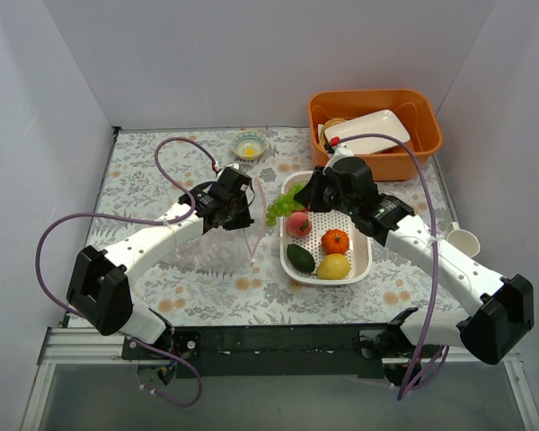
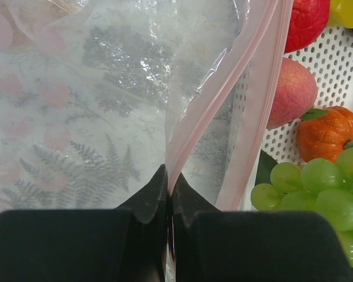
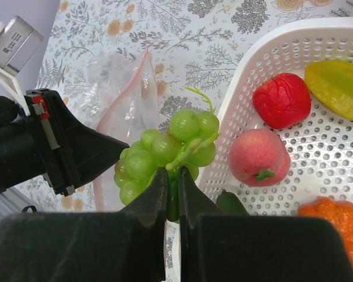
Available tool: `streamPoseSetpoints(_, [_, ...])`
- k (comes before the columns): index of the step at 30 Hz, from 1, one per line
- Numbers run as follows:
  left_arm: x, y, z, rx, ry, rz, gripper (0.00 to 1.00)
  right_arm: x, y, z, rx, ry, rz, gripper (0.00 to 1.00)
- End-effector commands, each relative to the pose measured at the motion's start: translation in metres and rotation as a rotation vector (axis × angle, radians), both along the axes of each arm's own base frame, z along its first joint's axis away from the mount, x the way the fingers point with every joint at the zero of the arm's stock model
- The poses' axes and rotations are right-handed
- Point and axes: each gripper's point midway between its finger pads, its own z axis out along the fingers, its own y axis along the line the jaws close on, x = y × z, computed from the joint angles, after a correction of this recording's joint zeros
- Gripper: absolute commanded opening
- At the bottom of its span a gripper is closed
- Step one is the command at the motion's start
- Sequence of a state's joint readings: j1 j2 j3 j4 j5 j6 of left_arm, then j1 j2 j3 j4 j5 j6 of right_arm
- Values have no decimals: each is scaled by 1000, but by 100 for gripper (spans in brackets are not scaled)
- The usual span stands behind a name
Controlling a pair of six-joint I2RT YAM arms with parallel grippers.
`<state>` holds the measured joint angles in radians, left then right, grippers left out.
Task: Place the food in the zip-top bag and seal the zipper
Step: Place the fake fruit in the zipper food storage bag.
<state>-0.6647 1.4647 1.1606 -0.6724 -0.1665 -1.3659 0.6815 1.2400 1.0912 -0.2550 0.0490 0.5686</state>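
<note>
My left gripper (image 1: 244, 215) (image 2: 169, 176) is shut on the pink zipper (image 2: 207, 108) of the clear zip-top bag (image 1: 211, 244) and holds the mouth up beside the white basket (image 1: 366, 253). My right gripper (image 1: 298, 201) (image 3: 172, 176) is shut on the stem of the green grapes (image 3: 156, 154) (image 1: 281, 206) and holds them over the basket's left rim, next to the bag mouth (image 3: 125, 106). In the basket lie a red fruit (image 3: 280, 100), a pink peach (image 3: 259, 155), a yellow fruit (image 3: 338, 88), a small orange (image 1: 335, 240) pumpkin, an avocado (image 1: 300, 259) and a yellow lemon (image 1: 333, 266).
An orange bin (image 1: 424, 136) with a white plate (image 1: 368, 127) stands at the back right. A small bowl (image 1: 249, 145) sits at the back centre. A white cup (image 1: 463, 241) stands right of the basket. White walls close in the floral tabletop.
</note>
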Motion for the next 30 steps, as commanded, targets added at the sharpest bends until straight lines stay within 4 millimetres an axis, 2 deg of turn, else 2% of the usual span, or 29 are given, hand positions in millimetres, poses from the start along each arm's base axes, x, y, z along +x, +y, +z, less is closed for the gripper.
streamPoseSetpoints(1, [3,-4,17,-38,-28,-3,0,9,16,47,90,-120,22,8])
streamPoseSetpoints(5, [5,-4,14,-2,-39,-11,0,10,23,37,82,-99,39,8])
streamPoseSetpoints(10, [6,0,6,37,-23,1,0,11,27,41,88,-111,39,8])
streamPoseSetpoints(23, [4,-6,17,-5,-41,-22,0,19,55,-15,-8,-7,101,8])
streamPoseSetpoints(26, [1,-4,14,6,-34,-25,0,18,63,-23,-35,-1,129,8])
streamPoseSetpoints(28, [0,-3,15,4,-36,-24,0,17,70,-20,-44,-8,151,8])
streamPoseSetpoints(30, [0,-2,16,5,-38,-25,0,17,75,-28,-88,-5,172,8])
